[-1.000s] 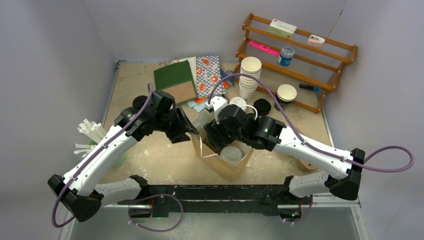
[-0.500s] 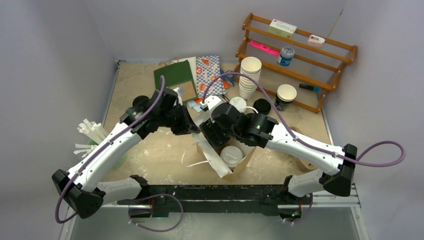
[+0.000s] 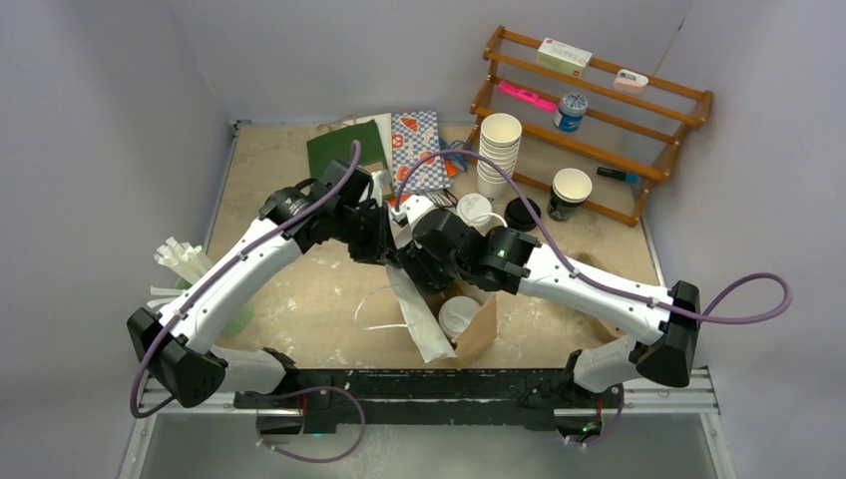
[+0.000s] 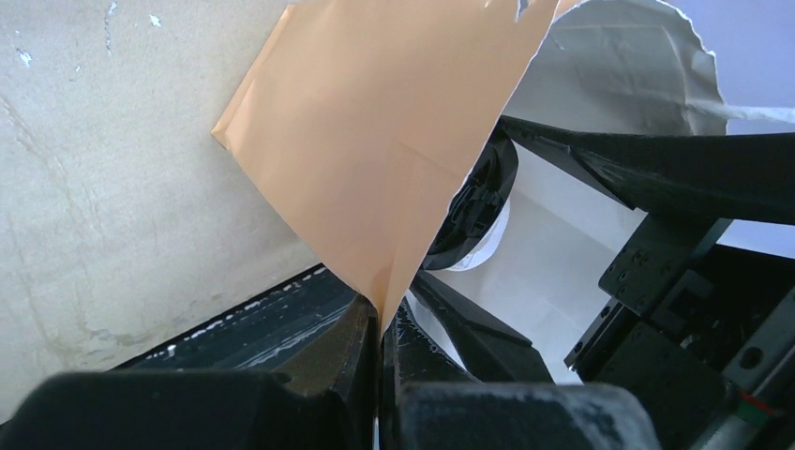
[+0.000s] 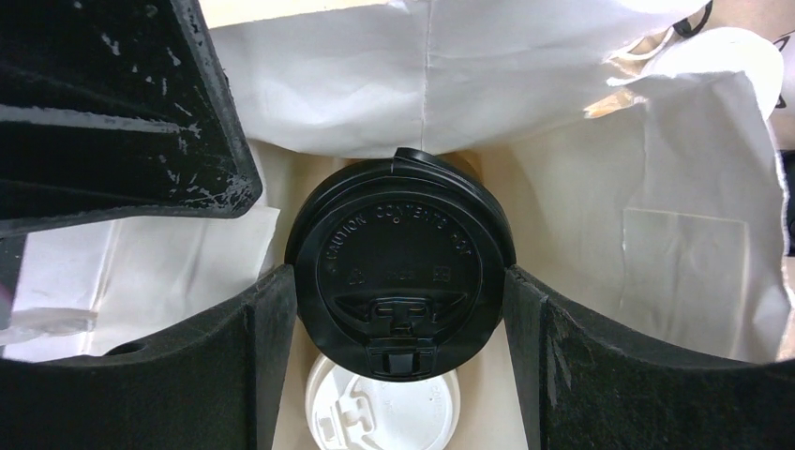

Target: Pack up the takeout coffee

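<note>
Judging by how things lay, we put the packing at well past halfway. The white-lidded cup (image 5: pixel 384 417) sat upright, deep in the brown paper bag (image 4: pixel 375 141), which stood on the counter (image 3: pixel 299 299) between the two arms. The black-lidded cup (image 5: pixel 400 267) was inside the bag's mouth too, above and partly over the white one; we could not tell whether its base had touched down. The right pincer (image 5: pixel 400 314) had it by the lid, its fingers spread wide with one pressed to each side of the rim. The left pincer (image 4: pixel 378 333) was pinched fully together on the edge of the bag's brown wall, holding the mouth open. What was left, as we read it, was to stand the black-lidded cup beside the white one, let go, draw the right pincer out and free the bag's edge. We took the stack of plain white cups (image 3: pixel 499 145) by the wooden rack (image 3: pixel 638 100) to be no part of the order.
</note>
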Available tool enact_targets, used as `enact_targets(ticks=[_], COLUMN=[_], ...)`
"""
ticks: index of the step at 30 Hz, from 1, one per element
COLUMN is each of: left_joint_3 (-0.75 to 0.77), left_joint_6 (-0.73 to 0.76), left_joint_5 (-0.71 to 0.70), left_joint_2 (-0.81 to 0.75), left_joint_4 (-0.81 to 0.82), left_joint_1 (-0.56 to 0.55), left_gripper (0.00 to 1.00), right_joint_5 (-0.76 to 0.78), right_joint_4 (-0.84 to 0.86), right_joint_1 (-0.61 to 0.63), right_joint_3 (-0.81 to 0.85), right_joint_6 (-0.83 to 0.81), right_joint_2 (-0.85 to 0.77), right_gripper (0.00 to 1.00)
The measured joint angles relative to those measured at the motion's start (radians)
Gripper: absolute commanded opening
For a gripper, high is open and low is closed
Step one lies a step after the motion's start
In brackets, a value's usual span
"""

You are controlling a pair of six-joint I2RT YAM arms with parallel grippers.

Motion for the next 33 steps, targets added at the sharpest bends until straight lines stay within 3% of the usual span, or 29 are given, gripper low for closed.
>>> enact_targets(ticks=[11, 33], left_joint_3=[0.061, 0.008], left_joint_6=[0.02, -0.041], left_joint_5=[0.0, -0.039], left_joint_2=[0.047, -0.021], left_joint_4=[-0.073, -0.069], left_joint_1=[0.0, 0.0], left_gripper=[0.0, 0.0], right_joint_5=[-0.003, -0.003], right_joint_4=[0.01, 0.092], right_joint_1=[0.0, 0.0], right_joint_3=[-0.058, -0.148], right_joint_6=[-0.006, -0.06], right_joint_2=[0.007, 0.001], right_gripper=[0.43, 0.43])
